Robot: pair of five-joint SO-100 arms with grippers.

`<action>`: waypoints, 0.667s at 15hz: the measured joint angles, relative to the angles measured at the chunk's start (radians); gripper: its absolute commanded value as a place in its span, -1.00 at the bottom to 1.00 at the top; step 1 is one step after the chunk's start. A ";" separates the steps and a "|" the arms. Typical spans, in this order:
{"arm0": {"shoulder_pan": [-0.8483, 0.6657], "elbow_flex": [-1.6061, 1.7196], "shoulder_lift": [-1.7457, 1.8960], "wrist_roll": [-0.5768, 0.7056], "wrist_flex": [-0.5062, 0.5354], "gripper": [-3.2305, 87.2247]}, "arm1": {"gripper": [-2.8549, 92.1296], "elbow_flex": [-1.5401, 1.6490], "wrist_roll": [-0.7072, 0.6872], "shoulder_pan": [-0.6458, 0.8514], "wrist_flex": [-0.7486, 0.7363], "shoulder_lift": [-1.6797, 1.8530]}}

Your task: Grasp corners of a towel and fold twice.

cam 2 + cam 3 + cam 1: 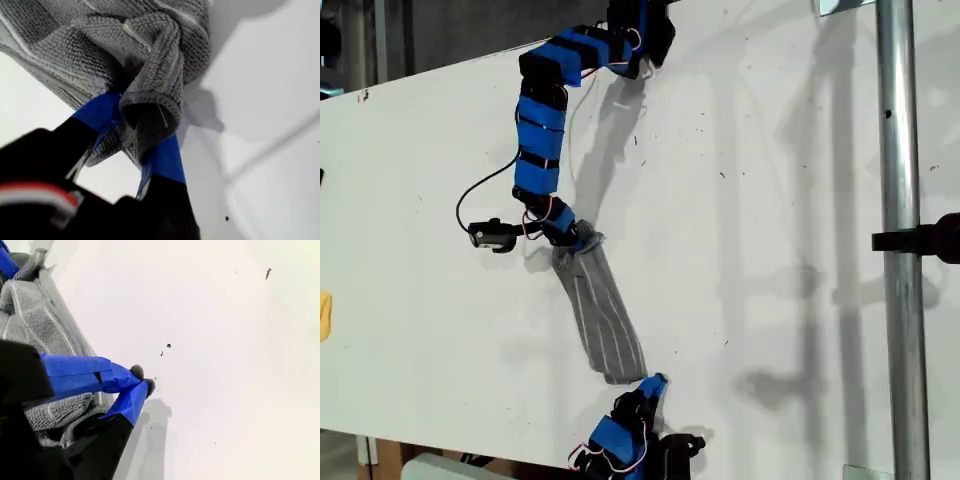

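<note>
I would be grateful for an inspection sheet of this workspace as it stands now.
Surface: white table, a few small dark specks.
Job's things: grey striped towel, gathered into a narrow strip running from my first hand to near the second.
Clutter: yellow object at the exterior view's left edge, cut off.
Hands: my first hand clamped on a bunched end of the towel; my second hand closed on nothing near the other end.
Cables: black cable looping beside the first arm, clear of the towel.
Surroundings: metal pole at the exterior view's right, with a black clamp.
</note>
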 measured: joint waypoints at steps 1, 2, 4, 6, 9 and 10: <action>0.000 0.000 0.000 0.000 0.000 -0.99 | -0.94 0.080 0.005 -0.002 0.029 0.061; 0.000 0.000 0.000 0.000 0.000 -0.99 | -0.94 0.225 0.025 0.012 0.075 0.184; 0.000 0.000 0.000 0.005 0.000 -0.99 | -0.94 0.520 0.097 0.055 0.293 0.529; 0.000 0.000 0.000 0.021 0.000 -0.99 | -0.94 0.680 0.212 0.069 0.597 0.896; 0.000 0.000 0.000 0.031 0.000 -0.99 | -0.94 0.655 0.327 0.021 0.894 1.218; 0.000 0.000 0.000 0.031 0.000 -0.99 | -0.94 0.626 0.325 -0.012 0.881 1.206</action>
